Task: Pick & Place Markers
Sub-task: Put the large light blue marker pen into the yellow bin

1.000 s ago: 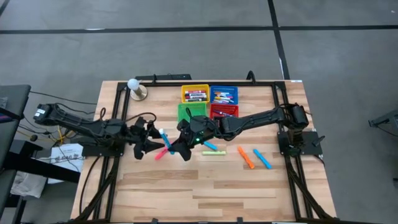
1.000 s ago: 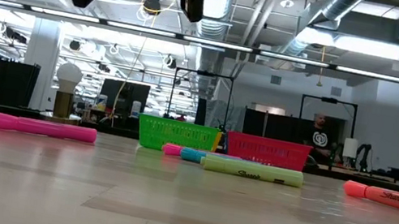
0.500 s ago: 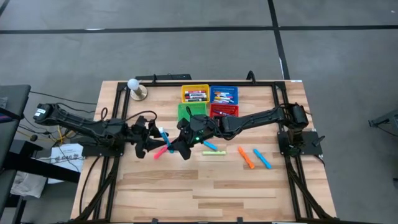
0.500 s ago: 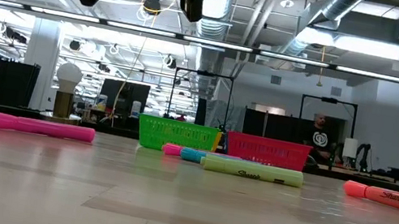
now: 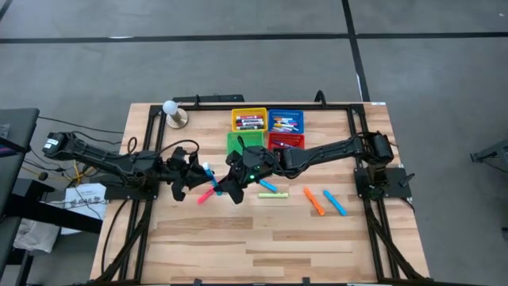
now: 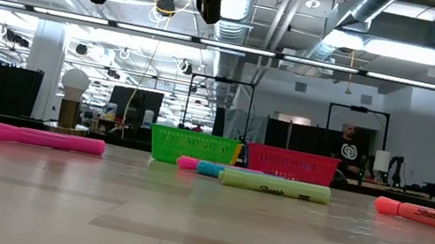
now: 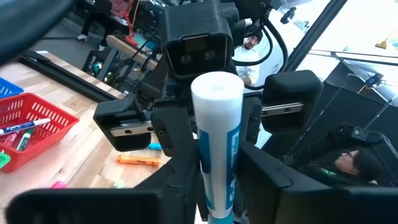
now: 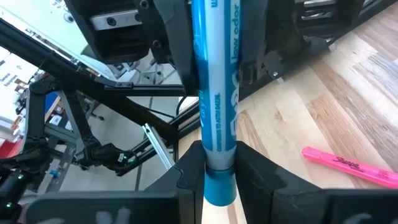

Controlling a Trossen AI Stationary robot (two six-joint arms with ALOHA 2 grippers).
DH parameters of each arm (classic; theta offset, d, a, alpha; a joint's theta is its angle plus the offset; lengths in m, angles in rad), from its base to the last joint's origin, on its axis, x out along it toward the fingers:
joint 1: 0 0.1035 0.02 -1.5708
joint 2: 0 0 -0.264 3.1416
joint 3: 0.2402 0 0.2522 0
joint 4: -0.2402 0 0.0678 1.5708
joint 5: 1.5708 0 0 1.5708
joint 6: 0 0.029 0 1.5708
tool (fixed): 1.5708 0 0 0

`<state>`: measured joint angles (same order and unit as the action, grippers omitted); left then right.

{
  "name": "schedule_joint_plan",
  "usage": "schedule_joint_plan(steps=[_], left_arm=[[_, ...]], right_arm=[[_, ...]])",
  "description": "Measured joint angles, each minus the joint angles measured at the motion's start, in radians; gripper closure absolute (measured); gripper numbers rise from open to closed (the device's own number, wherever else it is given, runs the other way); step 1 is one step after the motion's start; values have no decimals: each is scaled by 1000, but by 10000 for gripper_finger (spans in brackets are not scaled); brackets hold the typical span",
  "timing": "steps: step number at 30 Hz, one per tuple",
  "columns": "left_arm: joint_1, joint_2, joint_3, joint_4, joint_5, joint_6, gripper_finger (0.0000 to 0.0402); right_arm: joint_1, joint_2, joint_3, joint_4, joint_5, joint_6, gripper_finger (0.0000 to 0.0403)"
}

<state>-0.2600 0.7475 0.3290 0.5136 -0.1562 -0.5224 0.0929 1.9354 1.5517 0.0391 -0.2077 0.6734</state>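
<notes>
Both grippers meet mid-table over the wood: the right gripper (image 5: pixel 225 188) clamps one end of a blue-and-white marker (image 7: pixel 217 140). The left gripper (image 5: pixel 196 175) pinches its other end, aloft.

Four mesh baskets (image 5: pixel 267 130) cluster at the table's twelve o'clock; six loose markers (image 5: pixel 271 195) lie on the wood; one more marker (image 5: pixel 209 175) hangs between two grippers (image 5: pixel 208 179); one person (image 6: pixel 346 145) stands behind.
</notes>
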Motion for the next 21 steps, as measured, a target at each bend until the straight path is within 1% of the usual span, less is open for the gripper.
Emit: schedule_joint_plan(steps=[4,9,12,15,21], left_arm=[[0,0,0,4,1,-5,331],[0,0,0,9,0,-5,326],[0,0,0,10,-1,-4,323],[0,0,0,12,-1,-3,331],[0,0,0,10,6,0,328]], right_arm=[[0,0,0,0,0,-3,341],[0,0,0,2,0,-4,334],[-1,0,0,2,-1,-1,319],[-1,0,0,2,-7,-1,301],[-2,0,0,6,-87,-18,261]])
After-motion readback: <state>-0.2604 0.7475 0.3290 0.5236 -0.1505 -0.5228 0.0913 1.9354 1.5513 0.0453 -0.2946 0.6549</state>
